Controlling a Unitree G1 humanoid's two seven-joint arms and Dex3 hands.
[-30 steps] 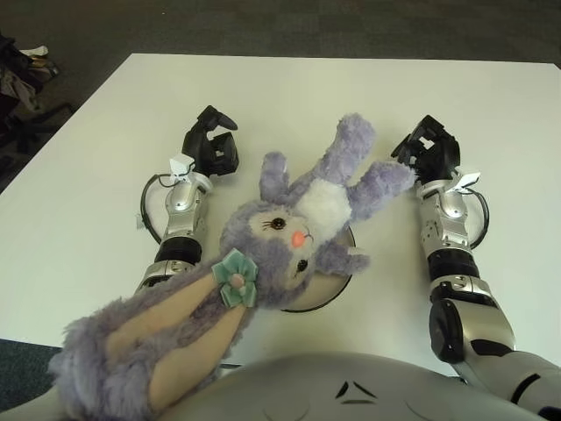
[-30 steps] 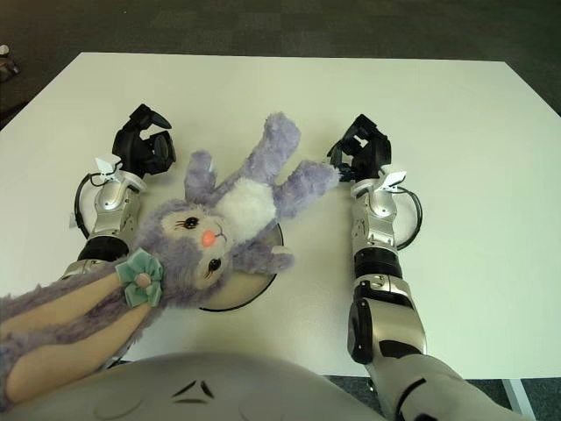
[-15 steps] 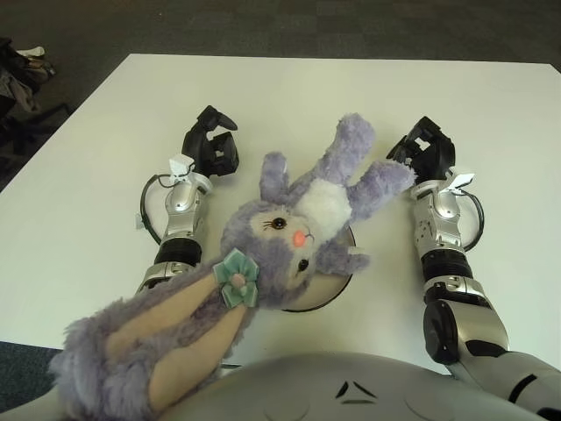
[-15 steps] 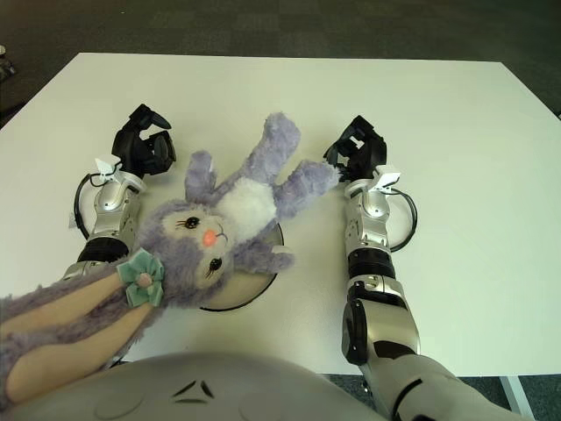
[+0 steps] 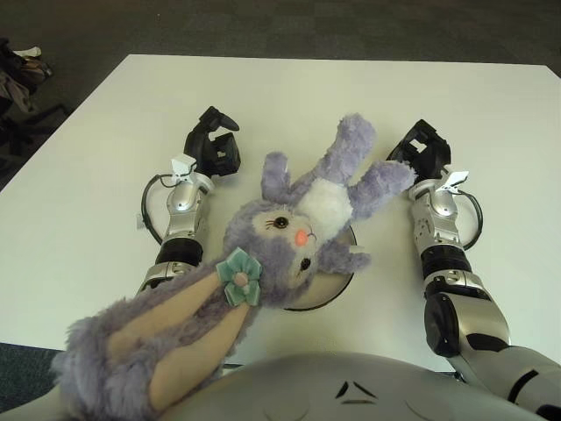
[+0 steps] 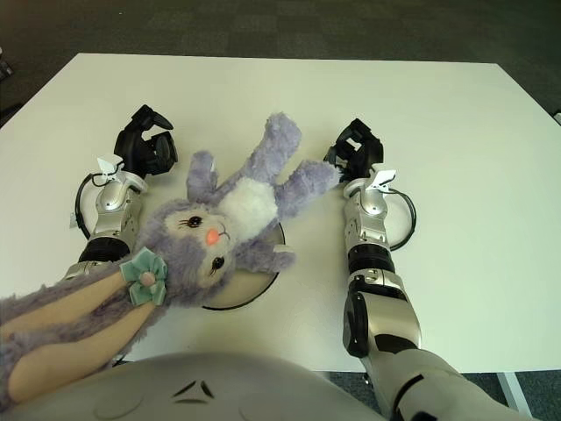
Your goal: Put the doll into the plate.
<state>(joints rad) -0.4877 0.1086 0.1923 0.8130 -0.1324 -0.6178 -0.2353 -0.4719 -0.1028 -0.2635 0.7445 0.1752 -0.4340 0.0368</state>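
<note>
A purple plush bunny doll with a white belly lies across a round beige plate in the middle of the white table. It hides most of the plate. Its long ears, with a teal bow, trail toward my torso. One limb stretches right, and its tip ends next to my right hand, whose fingers are relaxed and hold nothing. Whether they touch the limb I cannot tell. My left hand shows left of the doll, apart from it and holding nothing.
The white table stretches far beyond the doll, with dark carpet past its edges. Dark clutter shows on the floor at the far left. My grey torso fills the bottom of the view.
My right hand and forearm have shifted slightly left, closer to the tip of the doll's limb. The doll, the plate and my left hand stay where they were.
</note>
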